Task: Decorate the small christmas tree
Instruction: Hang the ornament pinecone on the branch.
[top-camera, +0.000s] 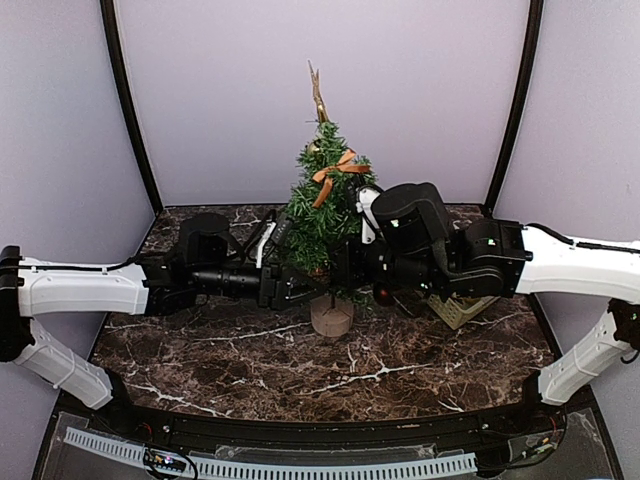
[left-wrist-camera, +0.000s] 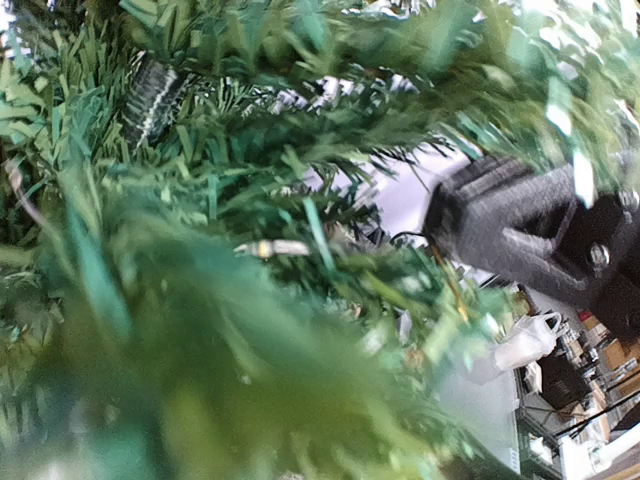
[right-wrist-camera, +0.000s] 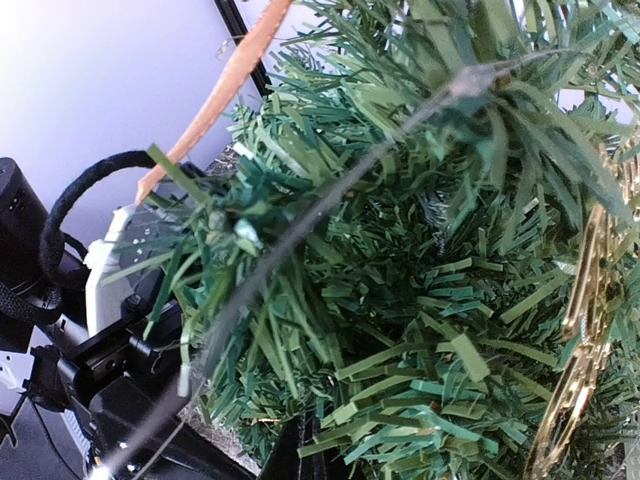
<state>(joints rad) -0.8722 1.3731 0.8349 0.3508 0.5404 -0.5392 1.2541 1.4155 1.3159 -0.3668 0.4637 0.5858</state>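
The small christmas tree (top-camera: 325, 215) is standing on its stump mid-tabletop (top-camera: 250, 350), slightly nearer the front edge, w/ an orange ribbon (top-camera: 335, 172) up top. Both arms are reaching in low & near-level from the left and right edges, prob. so one is steadying branches while the other is hanging a piece. The left gripper (top-camera: 292, 286) is sitting buried in the lower needles; spread or not, can't tell. The right gripper (top-camera: 347, 266) is pressed together inside the foliage, w/ a gold ornament (right-wrist-camera: 585, 330) dangling close by.
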